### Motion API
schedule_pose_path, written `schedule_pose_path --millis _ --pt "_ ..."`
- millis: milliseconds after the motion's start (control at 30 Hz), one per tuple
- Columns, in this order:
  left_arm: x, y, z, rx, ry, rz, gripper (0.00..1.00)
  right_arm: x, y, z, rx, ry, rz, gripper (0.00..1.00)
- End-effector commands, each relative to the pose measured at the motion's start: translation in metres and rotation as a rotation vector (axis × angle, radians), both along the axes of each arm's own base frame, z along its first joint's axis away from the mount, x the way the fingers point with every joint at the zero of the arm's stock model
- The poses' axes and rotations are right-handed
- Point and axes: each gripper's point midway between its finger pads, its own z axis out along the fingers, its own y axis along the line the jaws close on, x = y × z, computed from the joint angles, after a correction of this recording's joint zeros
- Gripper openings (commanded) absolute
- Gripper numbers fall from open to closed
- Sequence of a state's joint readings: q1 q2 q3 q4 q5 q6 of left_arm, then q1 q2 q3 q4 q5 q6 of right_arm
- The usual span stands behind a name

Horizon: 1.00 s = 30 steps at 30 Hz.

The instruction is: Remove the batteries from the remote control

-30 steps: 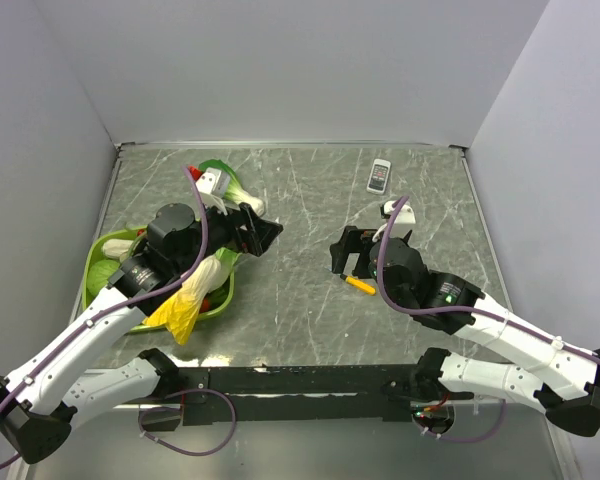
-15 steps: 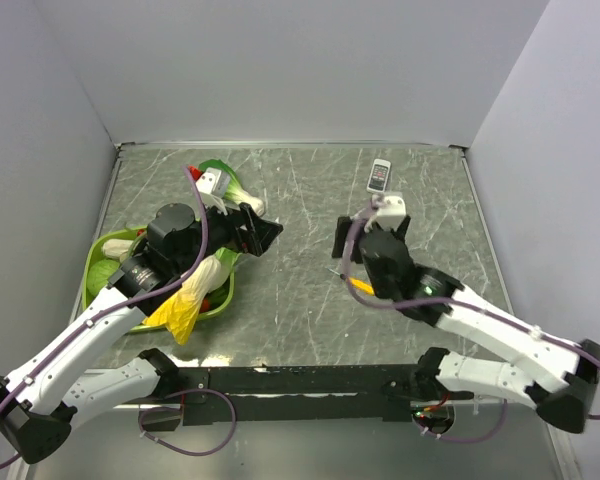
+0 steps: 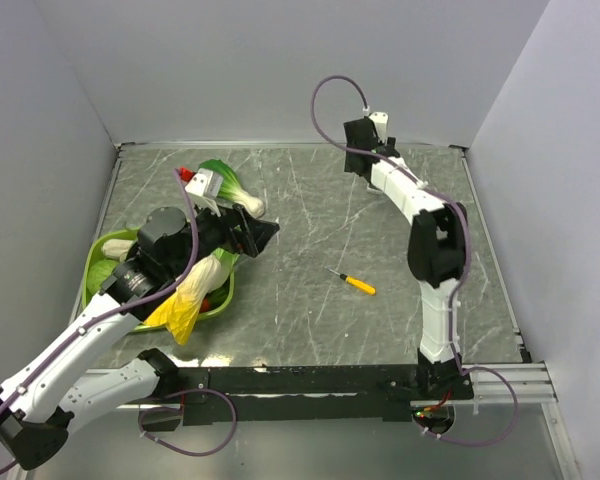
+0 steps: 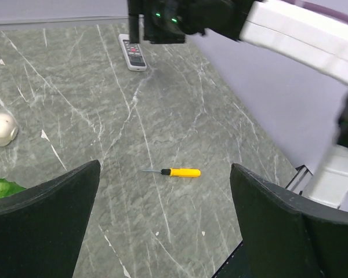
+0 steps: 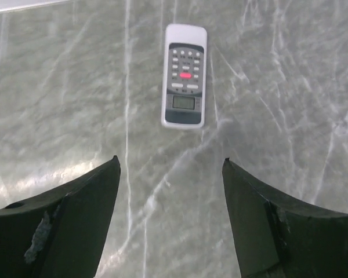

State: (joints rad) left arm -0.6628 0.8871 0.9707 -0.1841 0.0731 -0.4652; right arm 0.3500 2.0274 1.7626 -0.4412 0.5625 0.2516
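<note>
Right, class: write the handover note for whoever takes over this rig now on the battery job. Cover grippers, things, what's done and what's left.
Left gripper: open, empty, raised over the left of the table.
Right gripper: open, empty, hovering just short of the remote.
The remote lies face up at the far end, untouched. No batteries in view.
A screwdriver lies loose mid-table.
Done: nothing visible.
Left: pick up the remote, open its back, take the batteries out.

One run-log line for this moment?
right gripper: open, above remote control, no contact | remote control: face up on table | left gripper: open, empty | screwdriver: lying mid-table
</note>
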Motion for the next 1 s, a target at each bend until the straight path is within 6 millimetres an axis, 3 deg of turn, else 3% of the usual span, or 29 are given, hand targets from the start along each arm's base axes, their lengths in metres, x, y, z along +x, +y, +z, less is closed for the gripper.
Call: schedule_pose_path --millis 0,33,67,200,267,400,500,567,600,633,733,967 --pt "-0.001 0.003 0.016 -0.028 -0.046 0.011 0.99 0.023 -0.014 -0.037 0.088 0.149 -0.059 0.79" --pt "-0.002 0.004 0.016 -0.029 -0.047 0.011 0.99 0.033 -0.015 -0.032 0.112 0.129 -0.066 0.79" --pt "-0.002 0.005 0.018 -0.033 -0.052 0.014 0.99 0.035 -0.020 -0.049 0.125 0.154 -0.093 0.80" --pt "-0.003 0.004 0.020 -0.041 -0.057 0.010 0.99 0.047 -0.026 -0.062 0.194 0.146 -0.105 0.85" --pt "-0.004 0.004 0.020 -0.040 -0.055 0.004 0.99 0.048 -0.032 -0.074 0.235 0.166 -0.119 0.99" --pt "-0.006 0.004 0.023 -0.044 -0.059 -0.004 0.99 0.049 -0.044 -0.082 0.254 0.185 -0.152 1.00" --pt "-0.008 0.004 0.026 -0.054 -0.067 -0.008 0.99 0.053 -0.035 -0.080 0.270 0.186 -0.100 1.00" --pt "-0.008 0.005 0.026 -0.055 -0.071 -0.005 0.99 0.050 -0.034 -0.091 0.267 0.228 -0.088 1.00" --pt "-0.008 0.005 0.027 -0.055 -0.073 -0.004 0.99 0.054 -0.033 -0.084 0.270 0.221 -0.087 1.00" --pt "-0.008 0.006 0.026 -0.052 -0.070 0.001 0.99 0.049 -0.031 -0.096 0.270 0.264 -0.089 0.99" --pt "-0.007 0.008 0.027 -0.050 -0.073 0.010 0.99 0.049 -0.028 -0.098 0.290 0.278 -0.085 0.97" --pt "-0.008 0.015 0.032 -0.057 -0.094 0.034 0.99 0.048 -0.040 -0.102 0.279 0.280 -0.154 0.97"
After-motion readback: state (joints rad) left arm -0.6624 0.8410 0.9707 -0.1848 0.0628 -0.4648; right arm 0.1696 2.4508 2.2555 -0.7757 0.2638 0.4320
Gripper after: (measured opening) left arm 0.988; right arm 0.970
